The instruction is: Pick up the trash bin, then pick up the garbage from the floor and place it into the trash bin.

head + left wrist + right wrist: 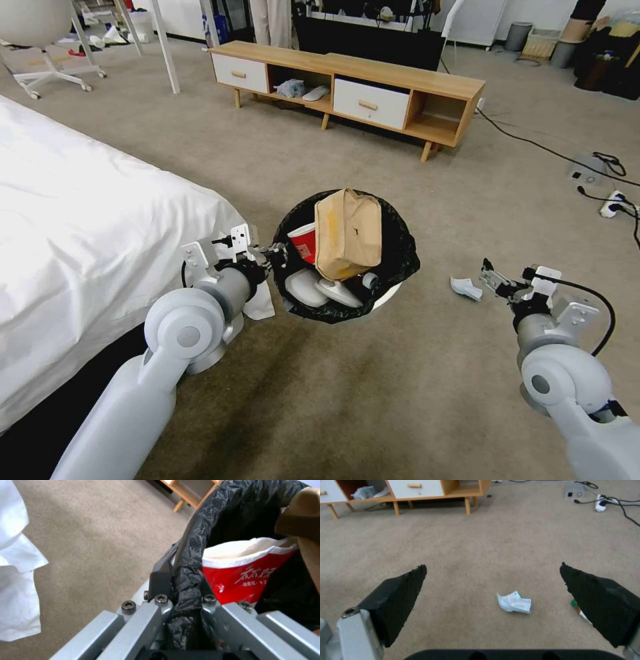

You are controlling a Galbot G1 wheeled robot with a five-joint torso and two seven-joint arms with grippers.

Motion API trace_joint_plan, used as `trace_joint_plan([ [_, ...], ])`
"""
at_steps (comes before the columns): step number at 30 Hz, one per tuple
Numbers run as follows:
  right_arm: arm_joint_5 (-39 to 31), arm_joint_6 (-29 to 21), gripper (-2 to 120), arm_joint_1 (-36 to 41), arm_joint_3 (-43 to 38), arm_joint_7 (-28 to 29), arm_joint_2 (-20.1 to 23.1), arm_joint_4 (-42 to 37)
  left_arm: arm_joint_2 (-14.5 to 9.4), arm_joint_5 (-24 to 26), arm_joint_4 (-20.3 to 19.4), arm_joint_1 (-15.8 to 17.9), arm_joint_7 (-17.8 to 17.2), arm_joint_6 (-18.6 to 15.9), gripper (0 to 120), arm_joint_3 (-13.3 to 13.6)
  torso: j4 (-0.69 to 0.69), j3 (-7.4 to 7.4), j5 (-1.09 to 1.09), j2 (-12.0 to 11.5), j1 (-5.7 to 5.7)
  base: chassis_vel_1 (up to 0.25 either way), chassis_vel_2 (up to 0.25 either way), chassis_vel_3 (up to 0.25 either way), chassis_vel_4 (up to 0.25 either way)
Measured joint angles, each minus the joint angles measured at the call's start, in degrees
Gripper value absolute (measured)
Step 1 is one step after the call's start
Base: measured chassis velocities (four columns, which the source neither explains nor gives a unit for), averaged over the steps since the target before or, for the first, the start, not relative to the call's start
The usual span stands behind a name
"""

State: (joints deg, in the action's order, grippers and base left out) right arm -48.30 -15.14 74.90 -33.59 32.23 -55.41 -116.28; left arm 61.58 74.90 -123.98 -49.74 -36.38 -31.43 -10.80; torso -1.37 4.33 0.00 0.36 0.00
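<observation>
Left gripper (275, 253) pinches the trash bin (393, 293) rim; right gripper (493, 585) hangs wide open above the carpet.

The left jaws are closed narrowly on the bin's black liner (190, 555) at the rim, holding the bin beside the bed (80, 220). Inside sit a brown paper bag (348, 233) and a red-white paper cup (246, 572). The right gripper's black pads (400, 592) stand far apart, touching nothing, with a crumpled light-blue face mask on the floor between and below them.
</observation>
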Motion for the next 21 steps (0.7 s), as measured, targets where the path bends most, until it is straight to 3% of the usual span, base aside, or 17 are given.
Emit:
trace_joint_plan([
  [12, 0.27, 0.56, 100, -0.29, -0.17, -0.46, -0.33, 1.29, 0.35, -1.13, 0.33, -0.47, 0.93, 0.68, 2, -0.18, 0.01, 0.0, 0.0, 0.0, 0.0, 0.0, 0.0, 0.0, 0.0],
  [21, 0.57, 1.52, 100, -0.8, -0.22, -1.56, -0.09, 2.48, 0.57, -1.63, 0.76, -0.51, 1.72, 1.23, 2, -0.23, 0.0, 0.0, 0.0, 0.0, 0.01, -0.069, -0.062, -0.067, -0.066],
])
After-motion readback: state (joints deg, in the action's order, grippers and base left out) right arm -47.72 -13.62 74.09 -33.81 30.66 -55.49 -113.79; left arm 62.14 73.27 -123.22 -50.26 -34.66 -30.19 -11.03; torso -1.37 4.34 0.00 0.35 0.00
